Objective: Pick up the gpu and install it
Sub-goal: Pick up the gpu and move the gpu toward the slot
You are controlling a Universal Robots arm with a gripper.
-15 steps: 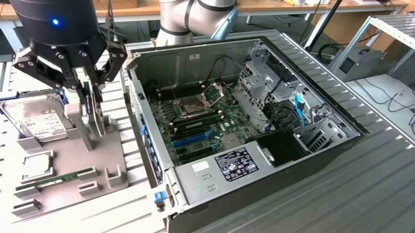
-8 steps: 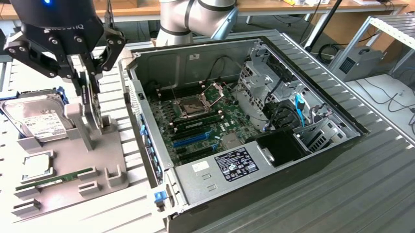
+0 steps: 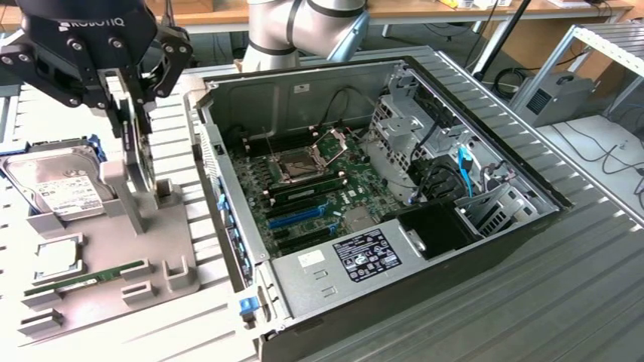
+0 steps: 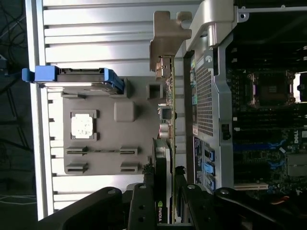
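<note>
Gripper [image 3: 131, 102] [image 4: 165, 184]: fingers clamped on the gpu's two faces.
Gpu [image 3: 134, 143] [image 4: 162, 153]: upright on edge over the grey holder [image 3: 161, 226] [image 4: 124, 139], bracket end away from the gripper; lifted clear or not, cannot tell.
Holder: also carries a hard drive [image 3: 60, 185].
Case [image 3: 302, 83]: open, just beside the holder, motherboard [image 3: 302, 196] exposed.

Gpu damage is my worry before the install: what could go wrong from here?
The gripper grips the gpu by one end only, so the long card might tilt or slip. The computer case wall stands close beside it; the card's metal bracket could catch there or on the grey fixture.
</note>
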